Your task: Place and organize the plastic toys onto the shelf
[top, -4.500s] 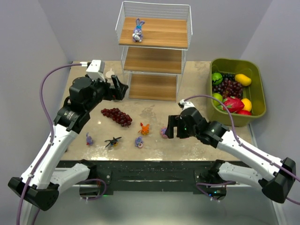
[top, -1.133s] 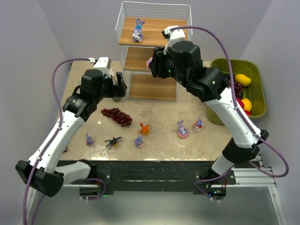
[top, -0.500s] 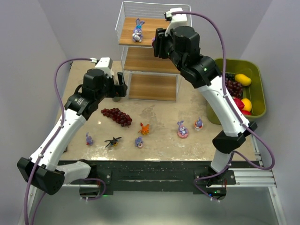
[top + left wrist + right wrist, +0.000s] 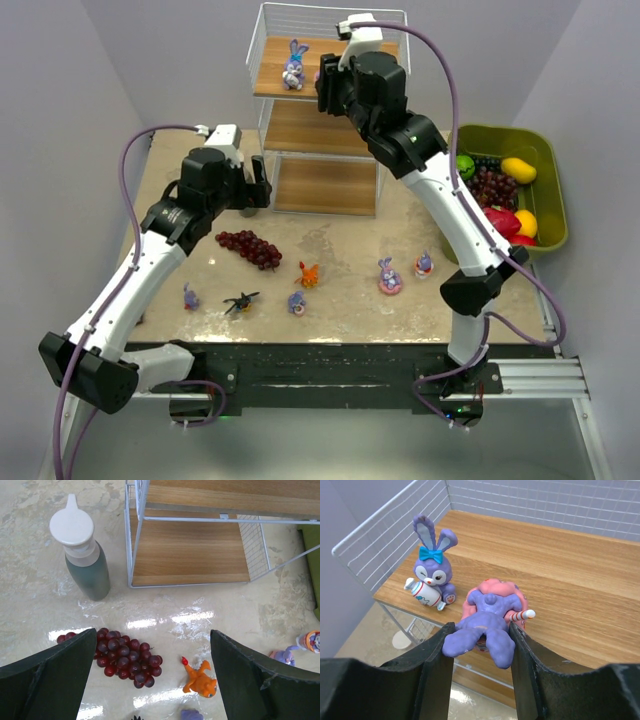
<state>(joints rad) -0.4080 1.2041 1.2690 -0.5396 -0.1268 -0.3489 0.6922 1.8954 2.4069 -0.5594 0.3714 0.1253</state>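
The right gripper [image 4: 480, 630] clamped a bunny [image 4: 490, 605] over the shelf [image 4: 580, 575]; it likely needed lowering, then release. The left gripper [image 4: 153, 645] gaped, fingers apart.

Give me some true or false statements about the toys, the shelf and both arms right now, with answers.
1. The right end effector grips a purple bunny at the shelf's top tier. True.
2. The top tier holds no other toy. False: a blue-bowed bunny sits there.
3. The left end effector holds the orange creature. False: it is open and empty; the creature lies on the table.
4. The bottle stands upright beside the shelf. True.
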